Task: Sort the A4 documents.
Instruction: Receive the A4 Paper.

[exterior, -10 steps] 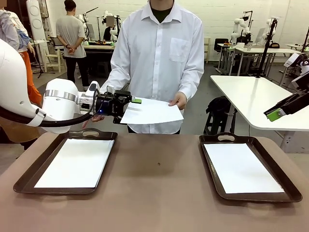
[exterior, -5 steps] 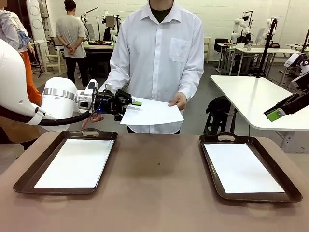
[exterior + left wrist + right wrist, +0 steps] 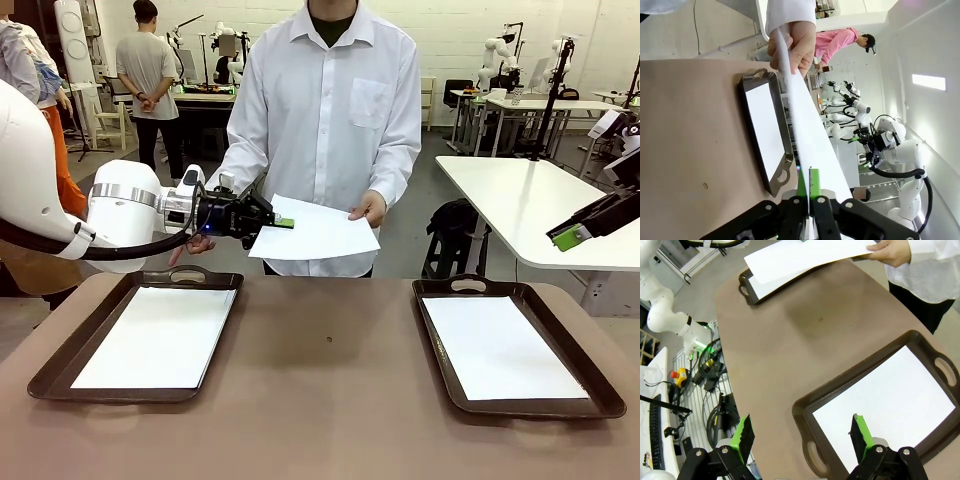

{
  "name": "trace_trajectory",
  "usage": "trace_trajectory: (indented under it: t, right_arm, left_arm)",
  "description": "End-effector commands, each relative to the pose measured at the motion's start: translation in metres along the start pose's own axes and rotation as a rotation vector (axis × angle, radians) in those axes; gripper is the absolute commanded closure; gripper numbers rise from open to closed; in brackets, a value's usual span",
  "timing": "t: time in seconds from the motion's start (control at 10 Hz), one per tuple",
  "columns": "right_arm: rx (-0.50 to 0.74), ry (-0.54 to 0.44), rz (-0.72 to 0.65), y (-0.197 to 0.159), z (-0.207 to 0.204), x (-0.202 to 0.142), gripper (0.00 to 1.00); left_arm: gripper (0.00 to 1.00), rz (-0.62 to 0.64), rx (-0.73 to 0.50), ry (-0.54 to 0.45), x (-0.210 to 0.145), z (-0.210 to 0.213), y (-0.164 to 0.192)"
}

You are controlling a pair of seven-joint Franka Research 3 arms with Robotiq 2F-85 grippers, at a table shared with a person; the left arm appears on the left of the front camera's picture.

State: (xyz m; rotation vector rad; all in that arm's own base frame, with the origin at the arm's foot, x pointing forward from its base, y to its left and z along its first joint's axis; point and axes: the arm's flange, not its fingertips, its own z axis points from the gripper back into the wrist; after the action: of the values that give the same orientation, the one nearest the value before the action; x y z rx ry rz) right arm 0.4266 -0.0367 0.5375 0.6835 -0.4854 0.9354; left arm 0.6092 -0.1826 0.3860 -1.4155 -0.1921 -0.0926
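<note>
Nearest the robot, on the brown table [image 3: 330,400], lie two dark trays. The left tray [image 3: 60,375] and the right tray [image 3: 590,385] each hold a white A4 sheet flat inside: one sheet in the left tray [image 3: 160,335], another in the right tray [image 3: 500,345]. The table between the trays is bare apart from a small dark speck.

Beyond the table's far edge, and above it, a third A4 sheet [image 3: 318,232] hangs in the air. The person's hand [image 3: 370,209] holds its right edge, farther from the left tray. The left gripper [image 3: 280,222] has its green pads pinched on the sheet's opposite edge, the edge toward the left tray; the left wrist view shows the paper edge-on, running straight between the closed fingers. The right gripper [image 3: 572,236] hovers beyond the right tray's far corner, well apart from the sheet, its jaws spread wide and holding nothing.

The step in hand looks like the handover: the robot has its grip, but the person has not let go. The next move probably calls for the person's release, then carrying the thin sheet down to a tray, most likely the left tray just below, keeping it level so it does not fold or slip, and laying it squarely on the sheet already there.
</note>
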Motion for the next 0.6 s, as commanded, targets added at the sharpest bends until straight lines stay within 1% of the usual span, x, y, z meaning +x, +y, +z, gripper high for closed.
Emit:
trace_trajectory:
  t: [0.0,0.3,0.4,0.5]
  right_arm:
    - [0.003,-0.002,0.009,0.0008,-0.0005,-0.0004,0.00]
    - [0.003,-0.002,0.009,0.0008,-0.0005,-0.0004,0.00]
    - [0.003,-0.002,0.009,0.0008,-0.0005,-0.0004,0.00]
    - [0.003,-0.002,0.009,0.0008,-0.0005,-0.0004,0.00]
  left_arm:
    - [1.00,-0.014,-0.001,-0.024,0.0020,-0.0057,0.0022]
    - [1.00,-0.010,0.001,-0.032,0.0014,-0.0059,0.0018]
    - [1.00,0.017,-0.005,-0.013,0.0006,-0.0052,-0.0006]
    - [1.00,0.061,0.020,-0.006,-0.0034,0.0010,-0.0065]
